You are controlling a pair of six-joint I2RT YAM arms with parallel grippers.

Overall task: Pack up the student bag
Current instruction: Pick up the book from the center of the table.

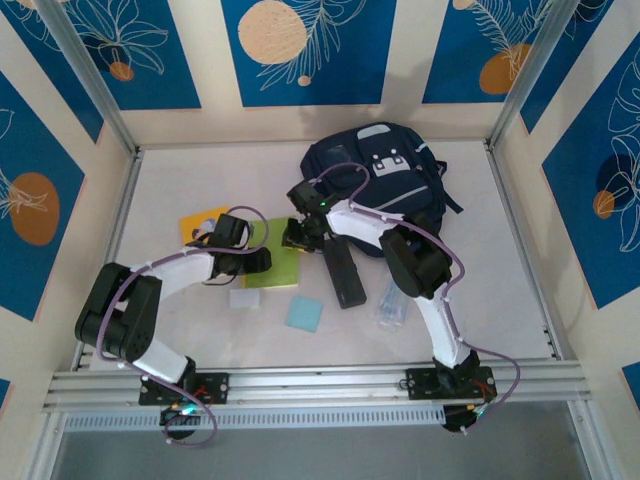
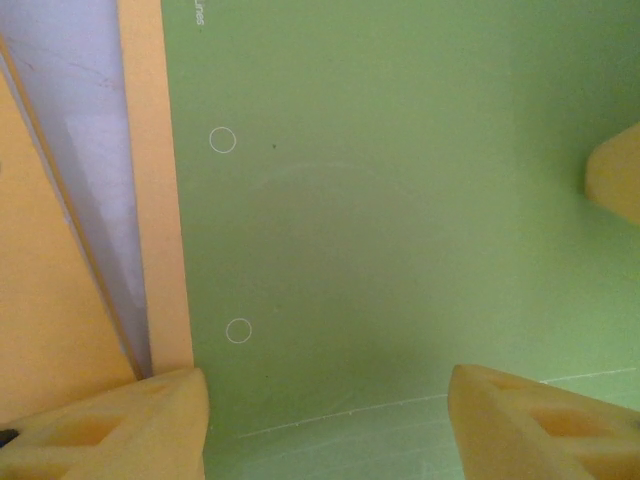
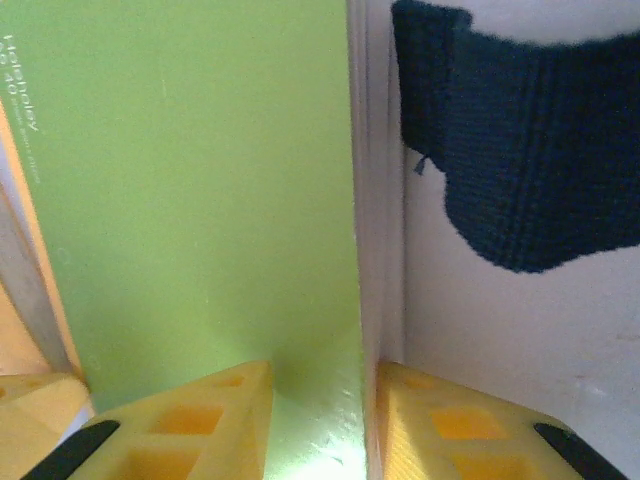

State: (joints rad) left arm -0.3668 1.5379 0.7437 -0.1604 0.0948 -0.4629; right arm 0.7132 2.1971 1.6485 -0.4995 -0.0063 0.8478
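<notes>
Barely begun, seemingly: student bag point(image 1: 385, 165) at upper centre, green book point(image 1: 272, 255) unpacked on the surface point(image 1: 480, 300), left claw point(image 2: 325, 400) wide above it, right claw point(image 3: 325, 400) narrow, astride its edge.

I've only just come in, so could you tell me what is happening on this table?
Both arms are at a green notebook lying on the table in front of the navy student bag. The left gripper hovers over its cover with jaws open. The right gripper has its jaws either side of one edge; whether they grip it is unclear. A black case and a light blue square lie loose nearby.
</notes>
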